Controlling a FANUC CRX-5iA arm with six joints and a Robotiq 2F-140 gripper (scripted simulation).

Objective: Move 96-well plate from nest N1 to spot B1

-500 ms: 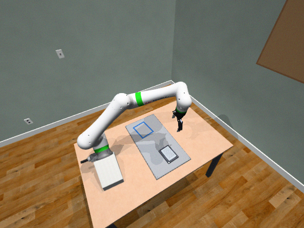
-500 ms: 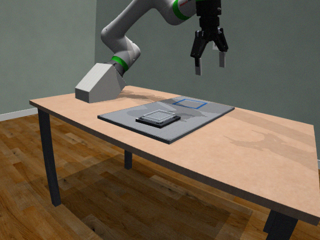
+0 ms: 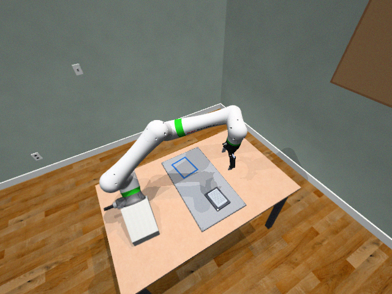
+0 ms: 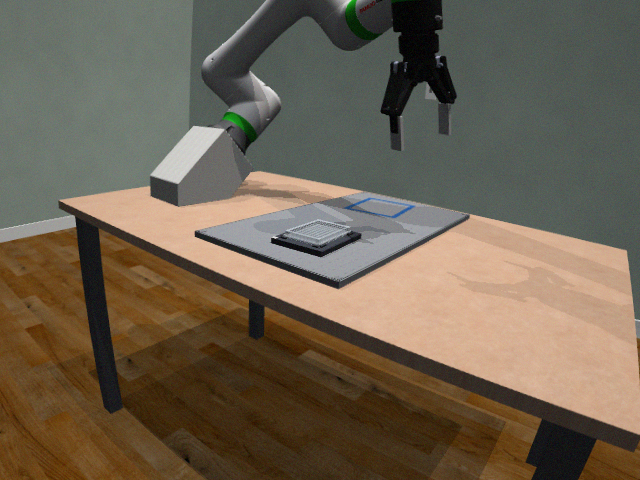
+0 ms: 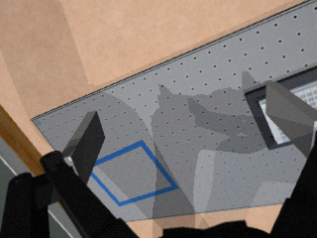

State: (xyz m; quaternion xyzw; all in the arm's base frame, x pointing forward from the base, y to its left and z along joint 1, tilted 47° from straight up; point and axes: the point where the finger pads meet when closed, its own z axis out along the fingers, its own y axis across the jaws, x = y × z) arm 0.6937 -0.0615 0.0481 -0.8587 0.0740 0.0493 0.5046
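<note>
The clear 96-well plate (image 3: 217, 197) sits flat in its black nest at the near end of the grey deck (image 3: 202, 186). It also shows in the exterior view (image 4: 316, 232) and partly in the wrist view (image 5: 297, 111), behind a finger. The blue taped outline (image 3: 184, 166) lies at the deck's far end, empty; it shows in the wrist view (image 5: 135, 173) too. My gripper (image 4: 419, 127) is open and empty, high above the table beside the deck's far end, well apart from the plate.
The arm's grey base box (image 3: 139, 220) stands at the table's left side. The deck is perforated and slightly raised above the wooden table top (image 4: 465, 304). Walls stand close behind the table.
</note>
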